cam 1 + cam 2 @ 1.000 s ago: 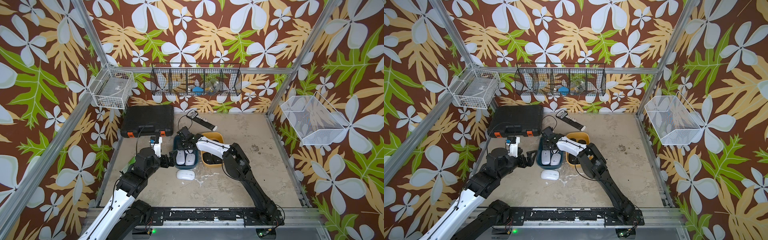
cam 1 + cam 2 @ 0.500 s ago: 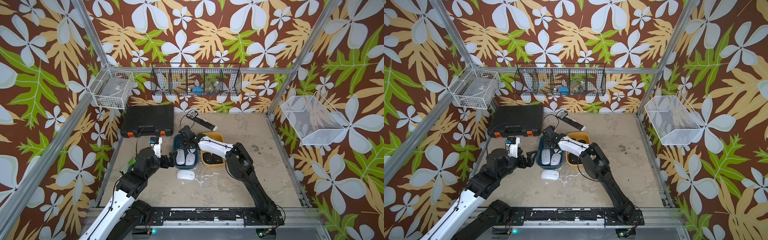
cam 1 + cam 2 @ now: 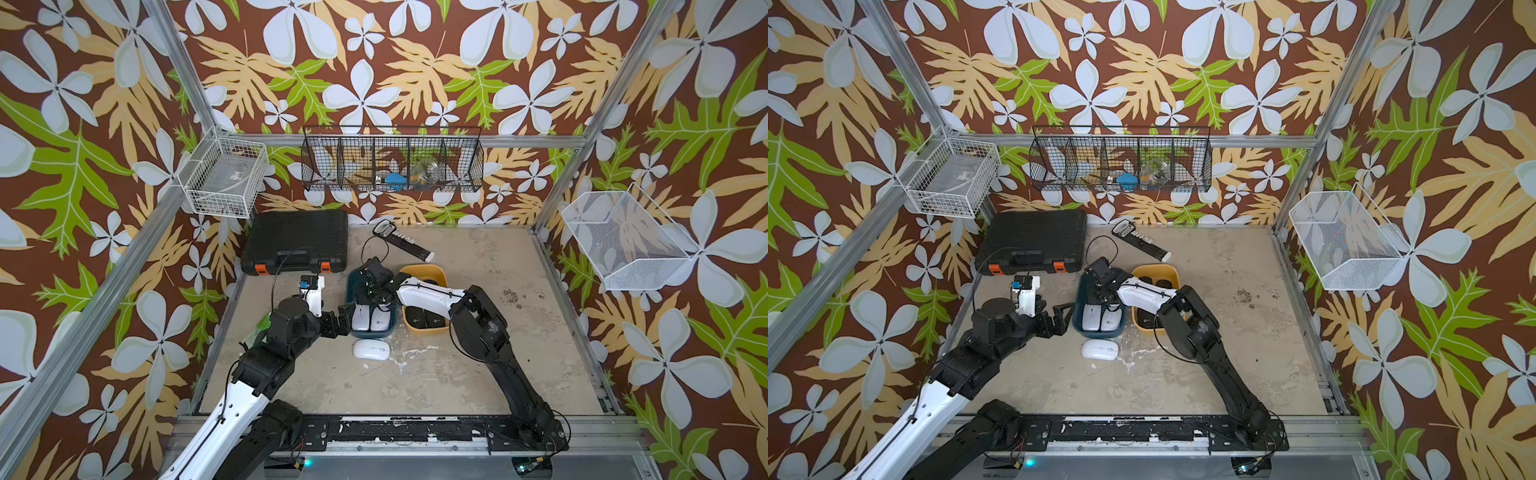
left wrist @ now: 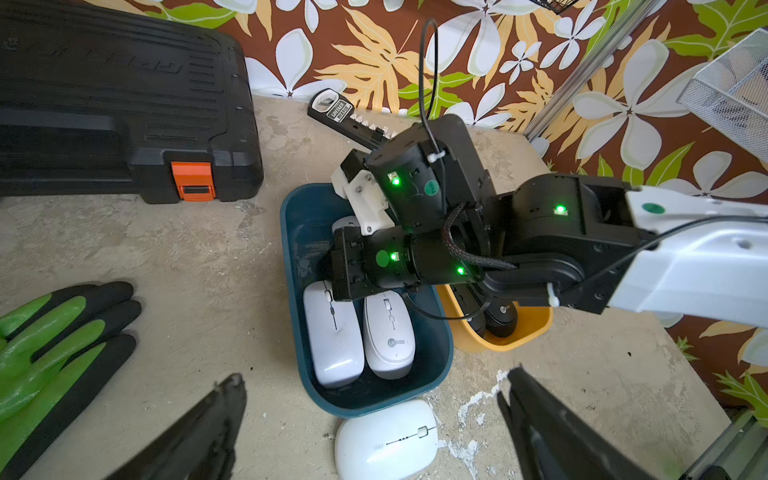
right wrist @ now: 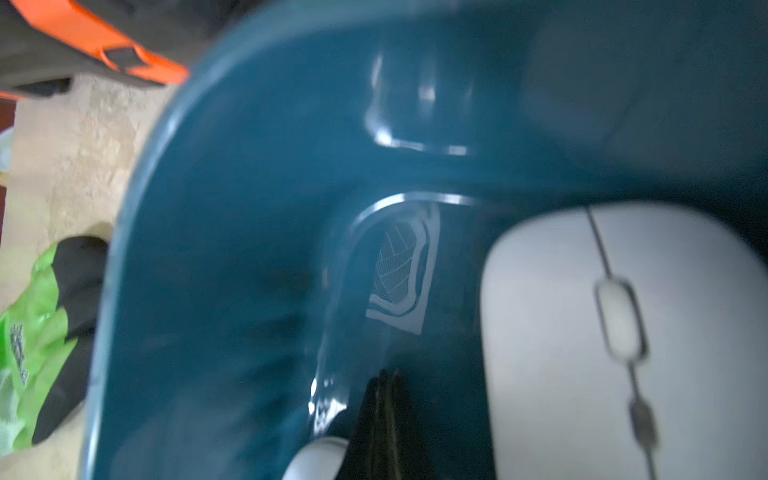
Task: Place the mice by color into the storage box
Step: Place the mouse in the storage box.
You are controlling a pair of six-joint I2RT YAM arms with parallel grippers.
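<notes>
On the table (image 3: 478,374), the tool case (image 3: 297,241) lies in the rear left corner. The socket rail (image 3: 405,245) lies right of it, near the rear edge. Two bins stand side by side near the table's middle: the left bin (image 3: 371,333) before the case's right end, the right bin (image 3: 428,331) just beside it. A pair of mice (image 3: 372,318) lies side by side in the left bin's front part; further mice (image 3: 417,318) lie in the right bin. One loose mouse (image 3: 371,349) lies on the table just before the left bin. A glove (image 4: 54,345) lies near the left edge.
</notes>
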